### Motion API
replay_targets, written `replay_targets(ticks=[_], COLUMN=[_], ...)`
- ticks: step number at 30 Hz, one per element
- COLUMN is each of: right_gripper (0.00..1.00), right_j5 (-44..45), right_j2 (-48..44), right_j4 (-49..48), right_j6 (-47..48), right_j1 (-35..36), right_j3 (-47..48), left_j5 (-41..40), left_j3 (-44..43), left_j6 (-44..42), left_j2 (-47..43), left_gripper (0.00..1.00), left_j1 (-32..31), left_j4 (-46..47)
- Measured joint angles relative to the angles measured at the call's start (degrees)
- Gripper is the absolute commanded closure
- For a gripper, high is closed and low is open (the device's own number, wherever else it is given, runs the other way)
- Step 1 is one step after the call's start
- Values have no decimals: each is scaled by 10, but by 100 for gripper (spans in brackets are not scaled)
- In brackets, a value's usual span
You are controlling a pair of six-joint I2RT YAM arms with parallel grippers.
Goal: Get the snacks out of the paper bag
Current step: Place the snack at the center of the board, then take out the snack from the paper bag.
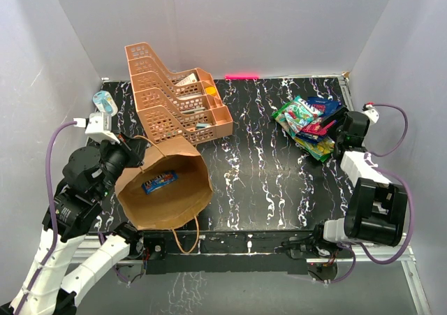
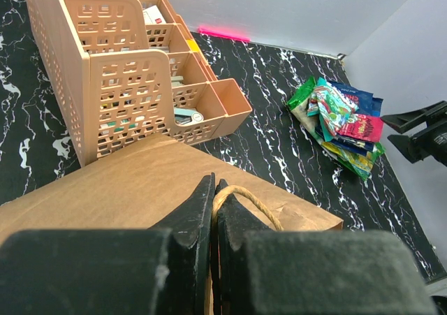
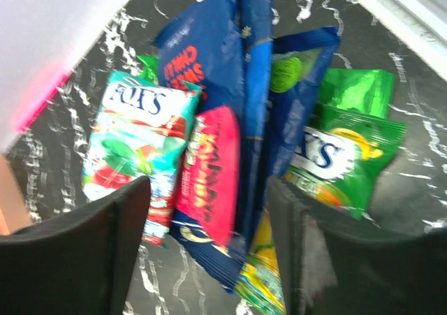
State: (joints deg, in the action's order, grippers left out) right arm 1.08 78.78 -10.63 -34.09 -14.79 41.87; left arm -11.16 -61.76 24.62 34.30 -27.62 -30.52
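Observation:
The brown paper bag lies tipped at the near left with its mouth facing the front. One small blue snack shows inside it. My left gripper is shut on the bag's twine handle at the rim; from above that gripper sits at the bag's left edge. Several snacks are piled at the far right: a red packet, a blue bag and green packets. My right gripper hovers open over this pile, the red packet lying loose between its fingers.
An orange mesh tiered rack stands behind the paper bag, with small oddments in its trays. A pink strip lies along the back wall. The bag's other handle hangs over the table's front edge. White walls close in three sides.

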Motion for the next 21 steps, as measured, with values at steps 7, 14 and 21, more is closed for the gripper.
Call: replay_targets(ticks=[7, 14, 21], right_gripper=[17, 18, 19], right_j5=[65, -34, -134], right_j2=[-98, -155, -174], right_j4=[54, 79, 125], right_j6=[41, 95, 159], right_j1=[0, 44, 336], right_j3=[-21, -21, 4], left_j5=[9, 34, 97], left_j3=[0, 18, 43], left_j6=[2, 24, 49], left_j2=[-11, -33, -42], left_gripper=[100, 100, 100], left_j1=[0, 0, 0], left_j4=[0, 0, 7])
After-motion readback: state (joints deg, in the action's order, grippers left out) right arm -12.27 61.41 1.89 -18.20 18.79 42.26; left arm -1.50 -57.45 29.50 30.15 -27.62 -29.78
